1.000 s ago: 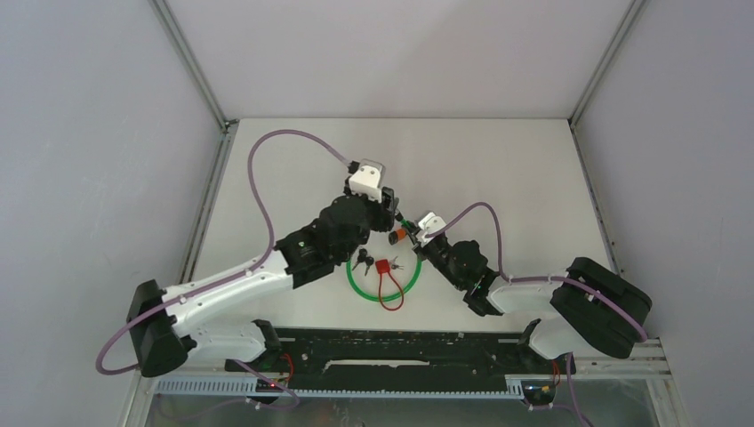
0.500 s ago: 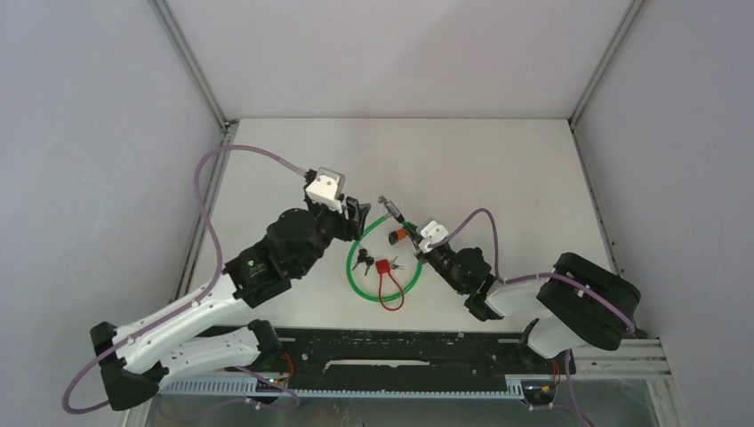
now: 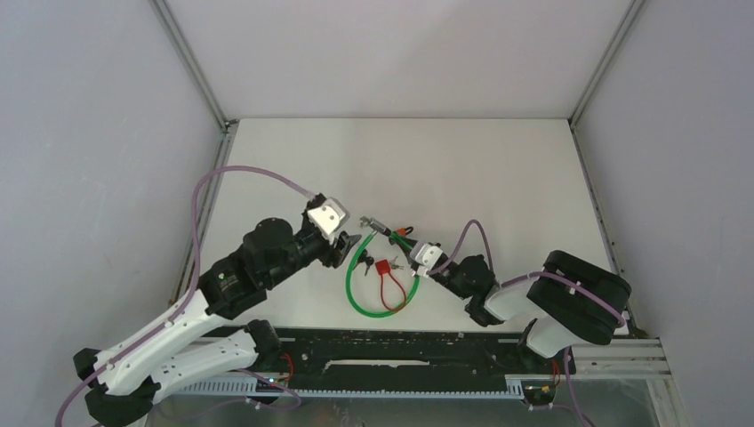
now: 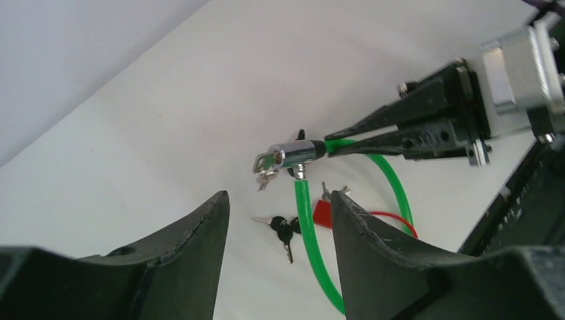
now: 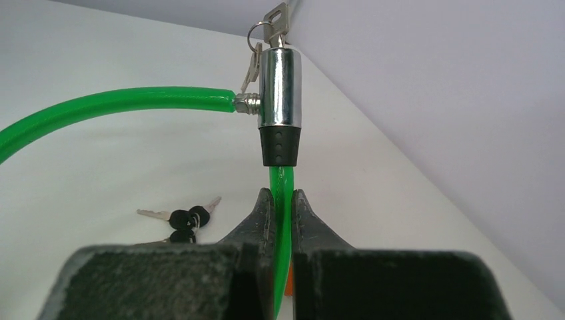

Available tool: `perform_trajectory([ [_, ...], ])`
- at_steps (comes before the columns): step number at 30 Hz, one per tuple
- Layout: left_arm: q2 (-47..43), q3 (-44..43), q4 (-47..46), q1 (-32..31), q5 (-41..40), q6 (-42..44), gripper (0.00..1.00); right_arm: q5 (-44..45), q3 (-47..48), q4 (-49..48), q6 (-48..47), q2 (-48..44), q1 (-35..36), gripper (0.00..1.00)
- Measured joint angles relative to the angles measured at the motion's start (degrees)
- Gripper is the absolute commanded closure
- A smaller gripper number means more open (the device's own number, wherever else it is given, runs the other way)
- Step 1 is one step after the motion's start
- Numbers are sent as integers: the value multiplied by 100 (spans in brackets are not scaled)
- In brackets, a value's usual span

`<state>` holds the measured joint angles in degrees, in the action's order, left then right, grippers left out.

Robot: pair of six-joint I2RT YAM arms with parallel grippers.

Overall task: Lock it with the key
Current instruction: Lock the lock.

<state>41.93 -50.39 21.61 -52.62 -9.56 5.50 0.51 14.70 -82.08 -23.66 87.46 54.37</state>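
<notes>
Our right gripper [image 5: 282,200] is pinched tight on the green cable [image 5: 120,107], gripping it just beneath the black collar of the lock barrel [image 5: 280,87] and holding the barrel clear of the table [image 3: 498,169]. Our left gripper [image 4: 278,203] stands partly open with nothing in it. Its two fingers frame the barrel from a short way off, touching neither barrel nor key.

The key [image 4: 264,162] is seated in the chrome end of the barrel, the end facing away from the right jaws. From overhead, the barrel's long axis runs from the right fingertips out toward the table's far-left corner. The key bow therefore points roughly at the left arm, which is the only free arm and the nearer one. From the left jaws the key lies straight ahead and a little toward the far edge — near, but apart. We judge that the coming turn depends on bringing those fingers in along that axis to close on the bow.

A bunch of spare keys [image 4: 283,227] and a red tag [image 4: 322,213] lie on the table inside the cable loop, in the middle of the near half.

A second ago the left gripper was up against the barrel head. It has since drawn back toward the near-left corner and opened slightly wider — and the right arm has pulled the lock toward the near edge.
</notes>
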Motion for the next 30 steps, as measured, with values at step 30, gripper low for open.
perform_trajectory([
  [30,-918,1368,579,210,1919,2262,58,-1467,-308,-28,-988,22,4,100],
])
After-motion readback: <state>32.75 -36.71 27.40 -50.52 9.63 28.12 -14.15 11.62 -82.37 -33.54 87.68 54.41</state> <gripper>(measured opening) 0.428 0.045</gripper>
